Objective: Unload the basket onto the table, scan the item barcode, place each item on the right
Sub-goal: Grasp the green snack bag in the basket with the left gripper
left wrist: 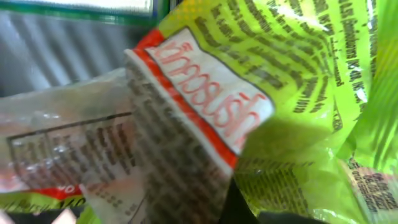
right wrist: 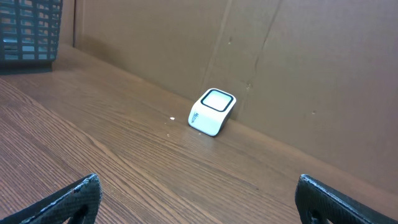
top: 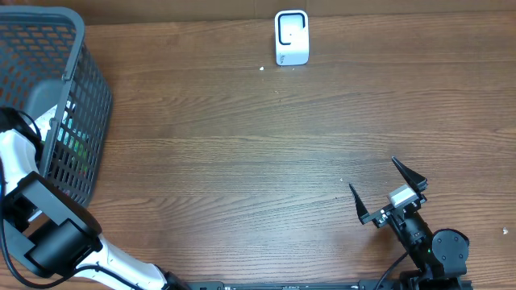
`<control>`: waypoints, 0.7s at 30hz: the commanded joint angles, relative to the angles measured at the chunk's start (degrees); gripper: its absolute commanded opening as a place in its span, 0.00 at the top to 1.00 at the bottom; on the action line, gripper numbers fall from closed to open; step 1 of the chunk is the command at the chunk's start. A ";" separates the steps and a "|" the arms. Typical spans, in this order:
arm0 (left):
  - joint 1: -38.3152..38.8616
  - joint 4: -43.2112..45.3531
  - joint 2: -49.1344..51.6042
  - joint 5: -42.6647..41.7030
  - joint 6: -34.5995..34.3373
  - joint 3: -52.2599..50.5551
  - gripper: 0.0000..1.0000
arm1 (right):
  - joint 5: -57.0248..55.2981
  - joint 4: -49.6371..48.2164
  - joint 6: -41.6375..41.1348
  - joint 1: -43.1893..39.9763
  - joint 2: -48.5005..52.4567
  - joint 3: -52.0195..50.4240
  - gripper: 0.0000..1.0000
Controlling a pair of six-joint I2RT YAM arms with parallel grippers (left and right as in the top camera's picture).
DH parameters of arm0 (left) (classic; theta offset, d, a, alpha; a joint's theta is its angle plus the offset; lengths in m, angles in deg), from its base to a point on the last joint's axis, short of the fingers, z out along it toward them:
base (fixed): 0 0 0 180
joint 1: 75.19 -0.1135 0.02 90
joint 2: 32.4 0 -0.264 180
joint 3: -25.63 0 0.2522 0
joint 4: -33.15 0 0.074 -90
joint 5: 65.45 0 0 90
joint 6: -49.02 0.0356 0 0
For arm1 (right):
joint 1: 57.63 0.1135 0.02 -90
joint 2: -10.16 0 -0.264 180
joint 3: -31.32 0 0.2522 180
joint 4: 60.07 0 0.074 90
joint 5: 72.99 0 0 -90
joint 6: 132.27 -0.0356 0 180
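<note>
Green-yellow packet lying in grey basket at left edge of table, left gripper buried there, fingers together, hold unconfirmed; lift slowly, turn barcode toward white scanner at far edge; right gripper at near-right corner, fingers apart.

The work surface was a table with a brown wood-grain top, the grain running from left to right. A grey mesh basket stood on its far left corner, partly beyond the overhead view's edge. A white scanner with a dark-rimmed window stood at the far edge, near the middle, just in front of the brown cardboard backing along the table's rear. A small white speck lay on the top just beside the scanner, to its left and nearer side. A second pale speck lay near the right edge. Basket and scanner stood well apart.
</note>
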 commanded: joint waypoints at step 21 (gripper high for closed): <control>-0.44 -21.16 0.39 -2.95 8.98 29.92 0.00 | -0.37 -0.33 -0.70 0.37 -0.46 -0.61 0.00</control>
